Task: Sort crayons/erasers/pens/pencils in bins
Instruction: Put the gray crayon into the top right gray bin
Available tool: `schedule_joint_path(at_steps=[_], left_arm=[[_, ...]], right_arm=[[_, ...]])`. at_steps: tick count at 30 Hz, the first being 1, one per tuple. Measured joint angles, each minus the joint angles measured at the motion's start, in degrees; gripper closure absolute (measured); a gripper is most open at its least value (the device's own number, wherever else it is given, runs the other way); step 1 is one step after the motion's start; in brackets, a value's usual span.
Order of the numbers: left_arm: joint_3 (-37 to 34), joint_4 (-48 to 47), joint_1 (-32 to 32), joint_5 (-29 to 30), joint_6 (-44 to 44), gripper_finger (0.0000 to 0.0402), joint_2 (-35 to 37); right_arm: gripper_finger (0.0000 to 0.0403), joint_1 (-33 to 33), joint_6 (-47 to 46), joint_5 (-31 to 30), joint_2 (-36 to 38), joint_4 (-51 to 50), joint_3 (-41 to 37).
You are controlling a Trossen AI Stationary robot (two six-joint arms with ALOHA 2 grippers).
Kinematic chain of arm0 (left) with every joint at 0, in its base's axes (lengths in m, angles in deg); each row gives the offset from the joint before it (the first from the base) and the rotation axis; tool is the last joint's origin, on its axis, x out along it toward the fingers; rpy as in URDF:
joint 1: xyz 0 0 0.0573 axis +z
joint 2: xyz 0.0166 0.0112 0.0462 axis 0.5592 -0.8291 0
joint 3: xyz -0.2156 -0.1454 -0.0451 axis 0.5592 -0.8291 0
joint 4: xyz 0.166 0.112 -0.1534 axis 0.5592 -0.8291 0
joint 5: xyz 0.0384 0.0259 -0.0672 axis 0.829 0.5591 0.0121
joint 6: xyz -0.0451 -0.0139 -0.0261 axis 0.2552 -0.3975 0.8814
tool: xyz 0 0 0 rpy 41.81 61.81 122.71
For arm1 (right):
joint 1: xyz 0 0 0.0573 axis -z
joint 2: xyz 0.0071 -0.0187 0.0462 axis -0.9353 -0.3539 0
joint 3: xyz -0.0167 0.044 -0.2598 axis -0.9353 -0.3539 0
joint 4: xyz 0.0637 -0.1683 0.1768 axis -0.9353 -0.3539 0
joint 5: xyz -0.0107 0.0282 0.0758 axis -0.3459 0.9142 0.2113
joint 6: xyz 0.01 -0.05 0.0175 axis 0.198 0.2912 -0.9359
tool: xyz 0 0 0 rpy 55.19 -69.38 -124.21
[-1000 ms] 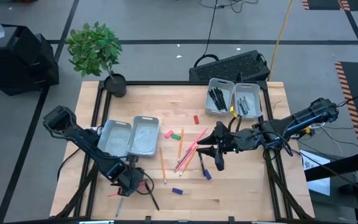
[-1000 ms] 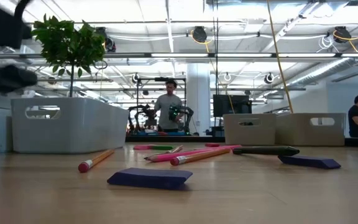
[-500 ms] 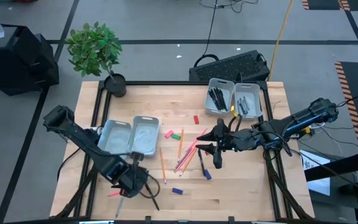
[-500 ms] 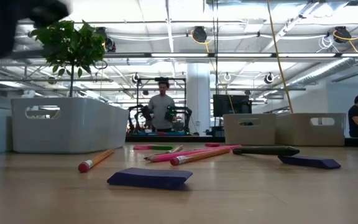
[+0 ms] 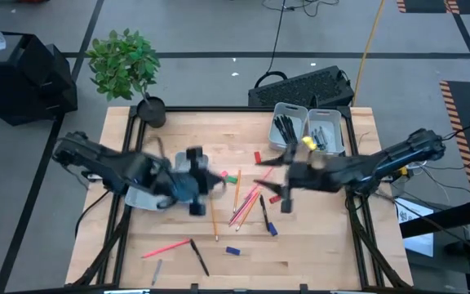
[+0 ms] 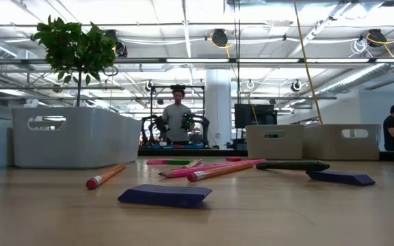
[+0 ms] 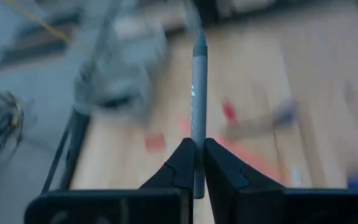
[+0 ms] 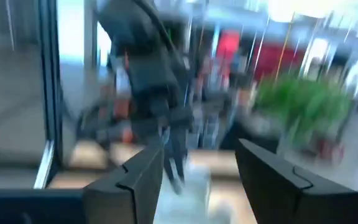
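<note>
The bench [image 5: 317, 245] is pale wood with a dark frame around it. A potted plant [image 5: 125, 65] stands at its far left corner. A black keyboard [image 5: 304, 88] sits behind the far edge. In the low view the room behind is big and bright, with lamps on the ceiling. One person [image 6: 177, 116] stands in the middle and another sits at the right edge.

Two grey bins [image 5: 307, 128] sit side by side at the far right with dark sticks inside. Two more bins [image 5: 145, 192] are on the left, mostly hidden under the blurry left arm. Orange and pink pencils [image 5: 247, 200] lie in a loose heap in the middle. Small erasers [image 5: 232, 250] and black pens [image 5: 198, 257] lie around them.

The left claw [image 7: 195, 163] is squeezed tight on a thin grey stick [image 7: 197, 87], which points straight out from its tips. It hangs above the left bins.

The right claw [image 8: 199, 162] is half open and holds nothing. It is above the middle of the bench, beside the pencils.
</note>
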Motion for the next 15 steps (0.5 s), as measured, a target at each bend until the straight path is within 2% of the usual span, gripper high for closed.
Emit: schedule_joint_path(at_steps=[4,8,11,15], left_arm=[[0.9,16.3,3.5,-2.2,-4.9,0.0377,1.9],[0.9,29.6,5.5,-7.3,-8.1,0.0383,1.4],[0.9,34.6,6.2,-9.0,-8.7,0.038,0.1],[0.9,36.7,6.4,-9.3,-8.8,0.0378,-1.6]], right_arm=[[0.0207,0.4,8.0,3.6,4.1,5.5,0.1],[0.0206,1.7,7.4,6.4,4.8,6.2,0.1],[0.0206,2.5,3.7,7.4,3.9,5.9,0.1],[0.0206,2.7,0.3,7.5,1.9,7.0,0.1]])
